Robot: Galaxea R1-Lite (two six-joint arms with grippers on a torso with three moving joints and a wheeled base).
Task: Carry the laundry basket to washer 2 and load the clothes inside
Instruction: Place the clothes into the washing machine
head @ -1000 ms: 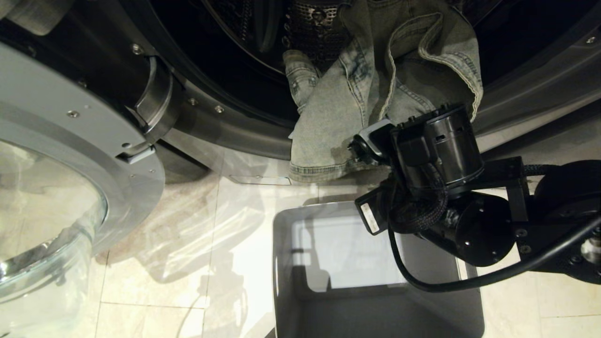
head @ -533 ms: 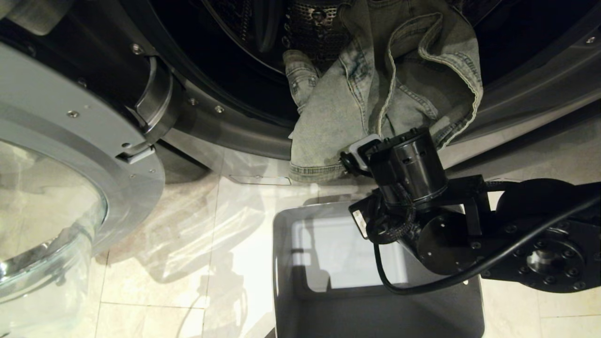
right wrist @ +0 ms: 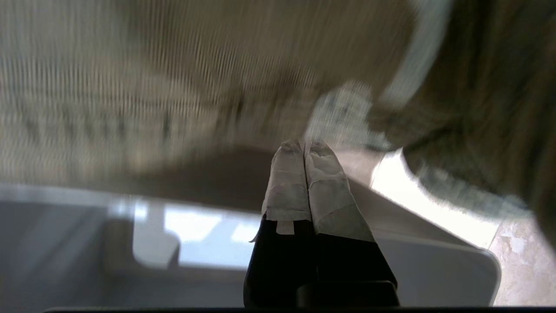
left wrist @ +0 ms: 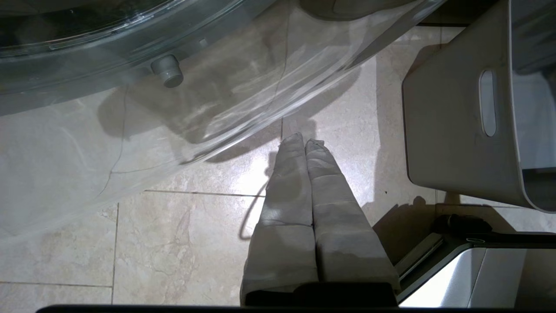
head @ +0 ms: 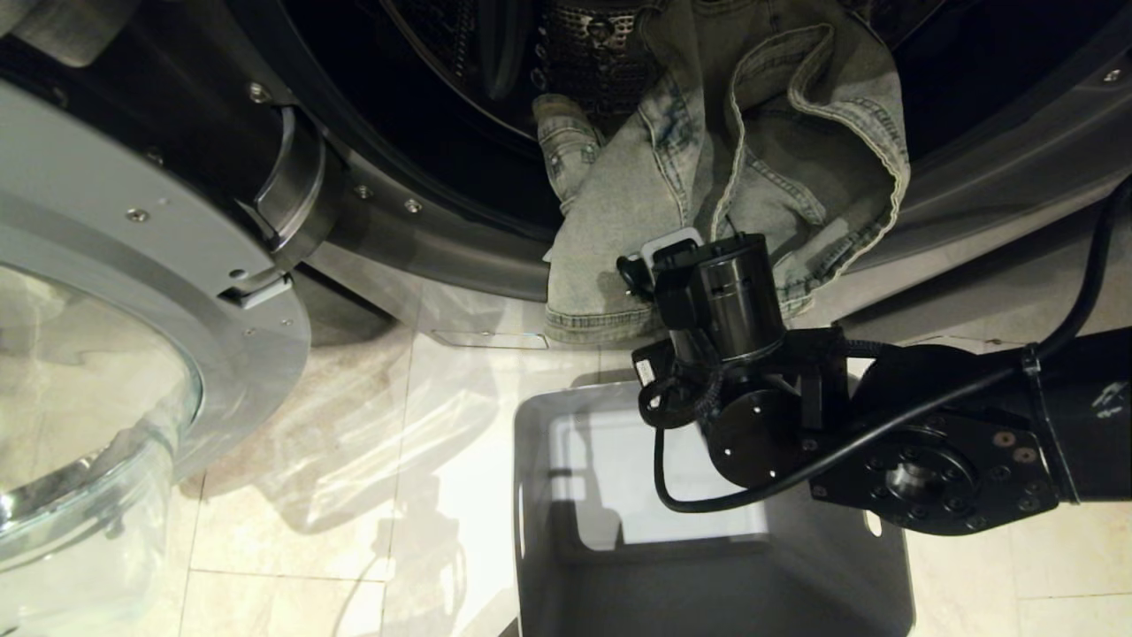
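Note:
The clothes (head: 637, 212), a pale washed denim garment, hang out of the washer's open drum (head: 592, 53) and drape over the dark rim (head: 442, 239) toward the floor. The washer's number label is out of view. The grey laundry basket (head: 707, 593) stands empty on the tiles below. My right wrist (head: 725, 292) hovers over the basket's far edge, just under the hanging hem. In the right wrist view my right gripper (right wrist: 302, 145) is shut on nothing, with the denim (right wrist: 173, 78) close above it. My left gripper (left wrist: 304, 139) is shut and empty over the floor beside the basket (left wrist: 451, 130).
The washer's round glass door (head: 106, 265) stands swung open on the left, and its glass (left wrist: 130, 87) hangs over the floor near my left gripper. Pale marble tiles (head: 354, 495) lie between door and basket. The robot's base (left wrist: 456, 269) shows close in front of the basket.
My right arm has swung left and its wrist has turned, so the gripper now sits under the denim's lower hem. The garment, basket and door have not moved.

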